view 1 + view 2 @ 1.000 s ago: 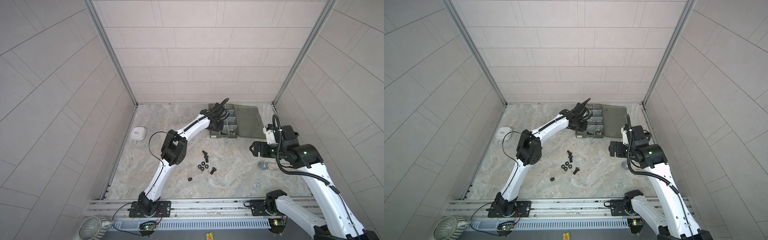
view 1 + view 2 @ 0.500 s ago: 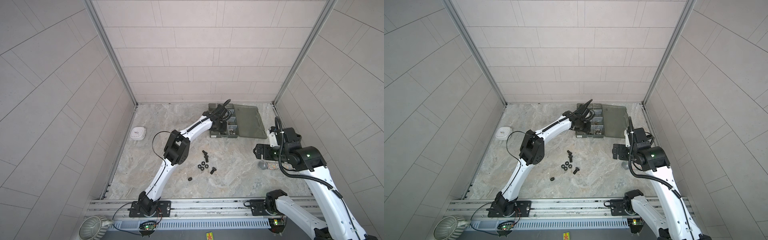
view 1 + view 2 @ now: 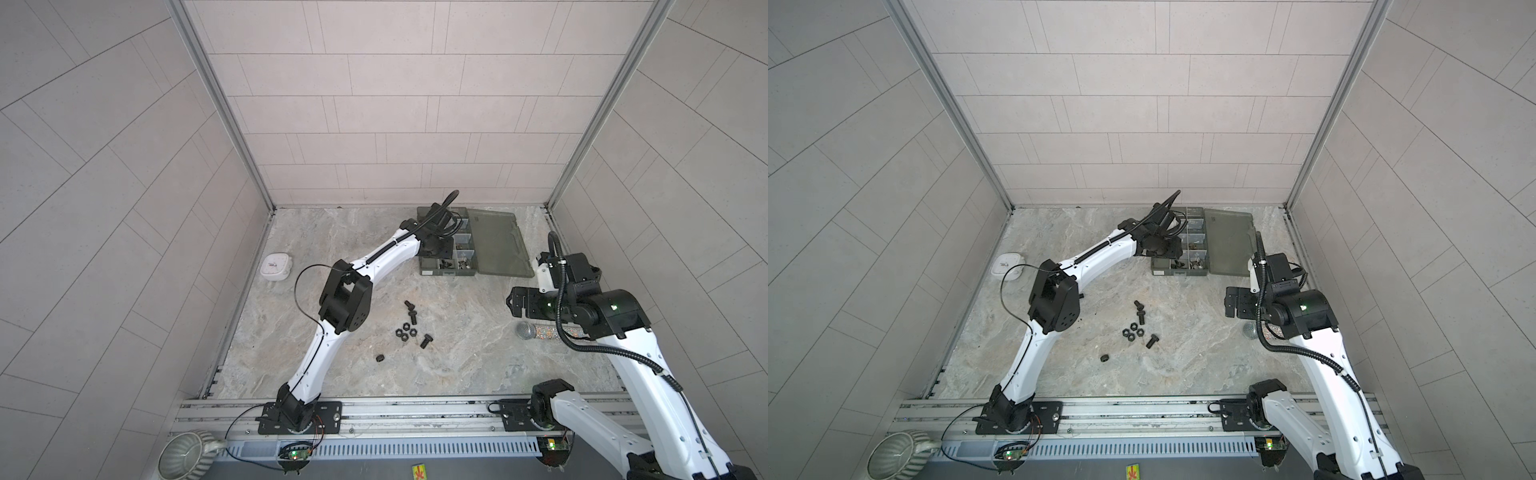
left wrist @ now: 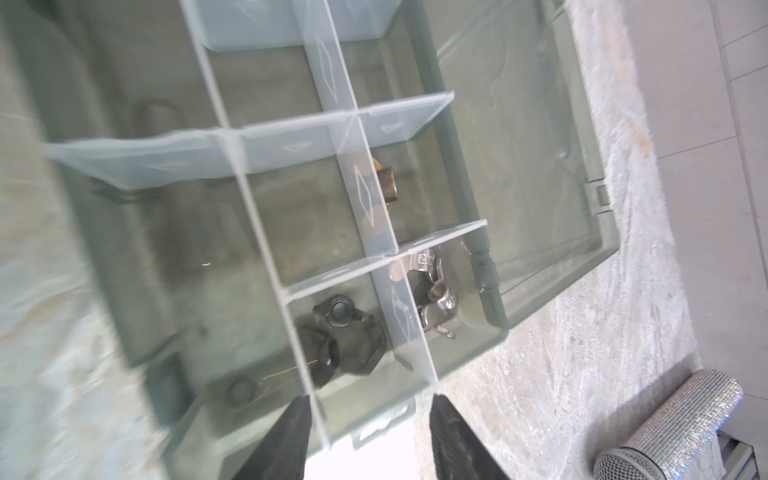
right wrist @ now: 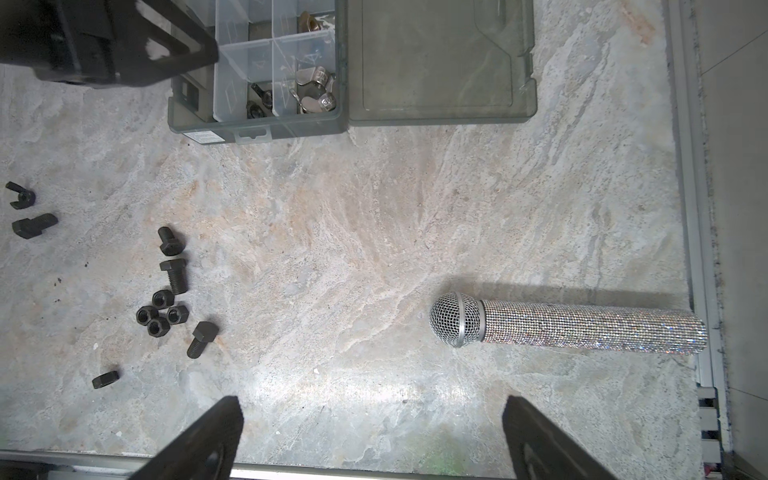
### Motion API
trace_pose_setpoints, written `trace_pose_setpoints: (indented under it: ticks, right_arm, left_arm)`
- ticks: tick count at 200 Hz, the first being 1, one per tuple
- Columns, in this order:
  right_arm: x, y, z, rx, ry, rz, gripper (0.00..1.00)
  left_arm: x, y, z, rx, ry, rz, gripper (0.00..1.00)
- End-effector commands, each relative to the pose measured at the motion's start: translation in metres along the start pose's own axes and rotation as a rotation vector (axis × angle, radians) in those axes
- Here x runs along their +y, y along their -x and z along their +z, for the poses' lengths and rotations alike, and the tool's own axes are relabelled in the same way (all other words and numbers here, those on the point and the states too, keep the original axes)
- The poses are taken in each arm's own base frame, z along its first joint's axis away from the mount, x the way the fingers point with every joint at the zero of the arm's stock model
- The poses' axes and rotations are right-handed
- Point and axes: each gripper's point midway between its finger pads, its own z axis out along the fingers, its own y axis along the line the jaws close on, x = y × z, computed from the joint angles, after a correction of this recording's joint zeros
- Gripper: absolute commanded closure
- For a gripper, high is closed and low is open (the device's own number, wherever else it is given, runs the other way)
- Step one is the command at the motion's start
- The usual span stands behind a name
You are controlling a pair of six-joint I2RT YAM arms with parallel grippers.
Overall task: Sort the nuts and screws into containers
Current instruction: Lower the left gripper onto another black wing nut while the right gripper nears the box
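The containers are compartments of a smoky-grey organizer box at the back of the table, with its lid lying open. My left gripper hangs open over the box's near edge with nothing between its fingers. Black wing nuts, silver wing nuts and a brass piece lie in separate compartments. On the table, several screws and a cluster of hex nuts lie mid-table, one nut apart. My right gripper is wide open and empty above bare table.
A glittery microphone lies on the table by the right wall, close under my right arm. A white rounded-square clock sits at the left edge. A ribbed mug stands beyond the front rail. One more screw and a wing nut lie near my left arm.
My left gripper has reached a little farther over the box and its jaws have parted. My right arm has drawn back slightly toward the front.
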Motion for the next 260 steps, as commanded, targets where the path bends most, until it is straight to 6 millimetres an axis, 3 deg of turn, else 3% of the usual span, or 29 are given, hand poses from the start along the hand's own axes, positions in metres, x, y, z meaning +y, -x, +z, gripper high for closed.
trace_pose_setpoints:
  ticks: [1, 20, 53, 74, 94, 115, 156, 260]
  right_arm:
    - [0.011, 0.015, 0.005, -0.013, 0.045, -0.005, 0.01]
    - [0.023, 0.024, 0.017, 0.001, 0.084, -0.011, 0.01]
    - [0.051, 0.042, 0.035, 0.012, 0.150, -0.048, 0.01]
    - [0.073, 0.050, 0.046, 0.026, 0.179, -0.097, 0.01]
    - [0.094, 0.056, 0.059, 0.040, 0.208, -0.129, 0.01]
    - [0.114, 0.063, 0.070, 0.053, 0.233, -0.151, 0.01]
    - [0.138, 0.075, 0.084, 0.073, 0.261, -0.176, 0.01]
    - [0.145, 0.086, 0.105, 0.120, 0.236, -0.189, 0.01]
  left_arm:
    - [0.031, 0.025, -0.064, -0.127, 0.074, -0.033, 0.48]
    - [0.085, 0.002, -0.080, -0.095, 0.160, -0.116, 0.47]
    - [0.183, -0.060, -0.107, -0.016, 0.309, -0.281, 0.47]
    - [0.228, -0.095, -0.126, 0.009, 0.399, -0.349, 0.47]
    - [0.258, -0.119, -0.137, 0.034, 0.461, -0.406, 0.47]
    - [0.278, -0.133, -0.138, 0.073, 0.494, -0.442, 0.48]
    - [0.296, -0.145, -0.130, 0.125, 0.515, -0.470, 0.50]
    - [0.313, -0.148, -0.094, 0.211, 0.505, -0.486, 0.57]
